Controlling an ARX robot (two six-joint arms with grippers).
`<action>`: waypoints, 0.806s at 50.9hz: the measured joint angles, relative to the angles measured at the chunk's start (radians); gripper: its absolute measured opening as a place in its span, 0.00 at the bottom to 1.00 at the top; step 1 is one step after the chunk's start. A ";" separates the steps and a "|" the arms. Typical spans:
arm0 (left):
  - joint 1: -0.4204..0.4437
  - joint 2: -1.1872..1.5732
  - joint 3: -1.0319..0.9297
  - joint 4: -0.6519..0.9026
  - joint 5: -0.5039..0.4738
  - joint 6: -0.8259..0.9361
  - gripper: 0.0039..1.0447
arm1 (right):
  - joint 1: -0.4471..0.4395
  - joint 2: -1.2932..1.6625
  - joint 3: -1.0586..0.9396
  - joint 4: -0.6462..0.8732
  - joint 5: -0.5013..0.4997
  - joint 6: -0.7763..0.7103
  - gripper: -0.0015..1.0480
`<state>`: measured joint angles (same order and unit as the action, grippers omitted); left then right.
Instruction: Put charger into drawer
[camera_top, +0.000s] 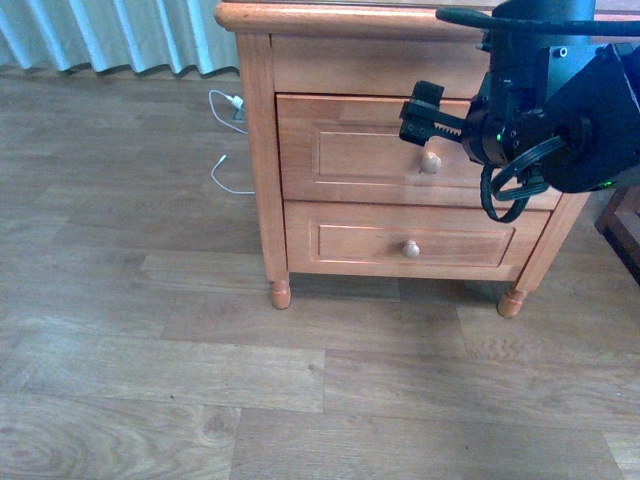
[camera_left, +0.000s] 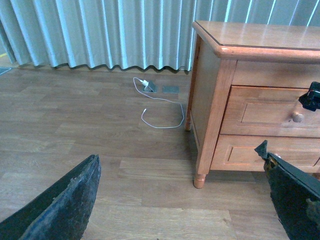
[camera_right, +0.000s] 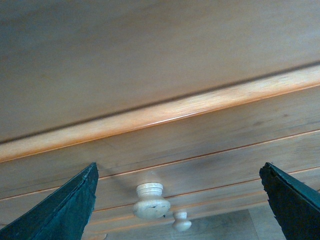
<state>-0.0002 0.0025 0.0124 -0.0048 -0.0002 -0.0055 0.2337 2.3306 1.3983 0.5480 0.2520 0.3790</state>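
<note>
Fingers: the right gripper (camera_right: 177, 200) has two dark, rough fingers (camera_right: 60, 210) spread wide apart, with nothing between them but the round knob (camera_right: 151, 201) of the drawer.
Left fingers: the left gripper (camera_left: 182, 200) is spread wide too, and holds nothing. Its fingers (camera_left: 65, 205) look scuffed and dusty.
Right arm: black and bulky, it hangs in front of the nightstand, with its black toothed tip (camera_top: 425, 113) just above and beside the top knob (camera_top: 431, 162). Whether it touches the knob is hard to tell.
Drawer: the top drawer (camera_top: 350, 150) is honey-coloured wood with a sunken panel on its front. It looks pushed in.
Lower drawer: the bottom drawer (camera_top: 370, 243) is the same wood and shape, with its own small round knob (camera_top: 411, 248).
Nightstand: the nightstand (camera_top: 258, 180) is smooth, shiny wood with a rounded top edge and turned feet (camera_top: 280, 294).
Charger: no white plug block with a black cable shows in any view, so I cannot say where it is.
White cable: a thin white cable (camera_left: 162, 107) lies in a loose curl on the floor beside the nightstand, with a white plug (camera_left: 145, 83) near the curtain.
Floor: grey-brown wood planks (camera_top: 150, 380) with a wavy grain.
Curtain: pale, with straight up-and-down folds (camera_left: 90, 32).
</note>
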 joint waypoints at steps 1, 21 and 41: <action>0.000 0.000 0.000 0.000 0.000 0.000 0.95 | -0.001 0.002 0.003 0.000 -0.001 -0.001 0.92; 0.000 0.000 0.000 0.000 0.000 0.000 0.95 | -0.006 0.022 0.028 0.014 0.004 -0.004 0.92; 0.000 0.000 0.000 0.000 0.000 0.000 0.95 | -0.042 -0.165 -0.221 0.095 -0.076 -0.015 0.92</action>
<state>-0.0002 0.0025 0.0124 -0.0048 -0.0002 -0.0055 0.1921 2.1654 1.1774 0.6426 0.1764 0.3637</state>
